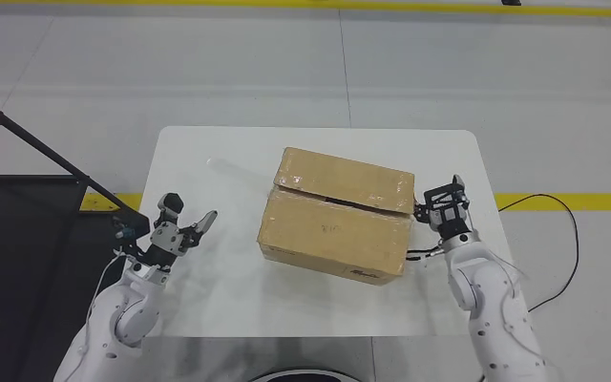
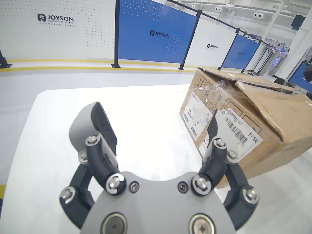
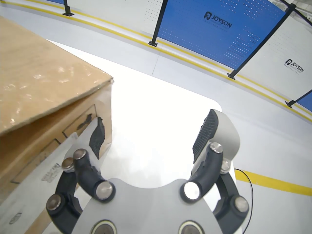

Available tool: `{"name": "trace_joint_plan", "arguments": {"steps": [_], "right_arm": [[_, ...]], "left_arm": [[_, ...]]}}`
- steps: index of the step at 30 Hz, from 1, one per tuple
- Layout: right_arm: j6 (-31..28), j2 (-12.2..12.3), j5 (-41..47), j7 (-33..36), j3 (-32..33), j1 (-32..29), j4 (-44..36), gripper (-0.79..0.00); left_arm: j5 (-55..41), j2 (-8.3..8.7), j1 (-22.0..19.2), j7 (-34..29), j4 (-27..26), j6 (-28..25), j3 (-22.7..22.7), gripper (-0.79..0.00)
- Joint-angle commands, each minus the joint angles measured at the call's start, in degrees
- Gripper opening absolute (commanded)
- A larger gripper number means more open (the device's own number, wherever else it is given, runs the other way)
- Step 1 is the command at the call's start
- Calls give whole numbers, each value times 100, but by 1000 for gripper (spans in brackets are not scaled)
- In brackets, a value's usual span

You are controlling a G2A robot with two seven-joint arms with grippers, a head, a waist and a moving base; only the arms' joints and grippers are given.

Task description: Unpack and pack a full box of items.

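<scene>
the cardboard box (image 1: 336, 214) sits in the middle of the top view on the white table (image 1: 220, 162), its top flaps down but gaping a little along the seam (image 1: 339, 199). unpacking looks not yet begun; the next move, i'd say, is pushing the box left and straight with the right gripper. the left gripper (image 1: 189, 212), lower left, is spread wide and empty, with bare table between it and the box. the right gripper (image 1: 441, 194), centre right, is equally wide and empty, just beside the box's end and near the table's edge.

Matt brown cardboard box (image 1: 336, 215), glossy tape patches
</scene>
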Motion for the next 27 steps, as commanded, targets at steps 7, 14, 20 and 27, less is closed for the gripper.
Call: {"name": "trace_joint_plan", "arguments": {"steps": [7, 14, 20, 27], "right_arm": [[40, -47, -49, -5, -293, 157, 28, 0], [101, -103, -54, -27, -569, 368, 181, 0], [171, -138, -14, -101, -688, 450, 275, 0], [336, -130, 108, -219, -474, 246, 6, 0]], "left_arm": [[-1, -6, 76, 28, -47, 16, -36, 0], [-48, -11, 193, 121, -75, 34, -119, 0], [-67, -21, 271, 169, -97, 62, -136, 0], [-241, -44, 344, 179, -225, 290, -193, 0]]}}
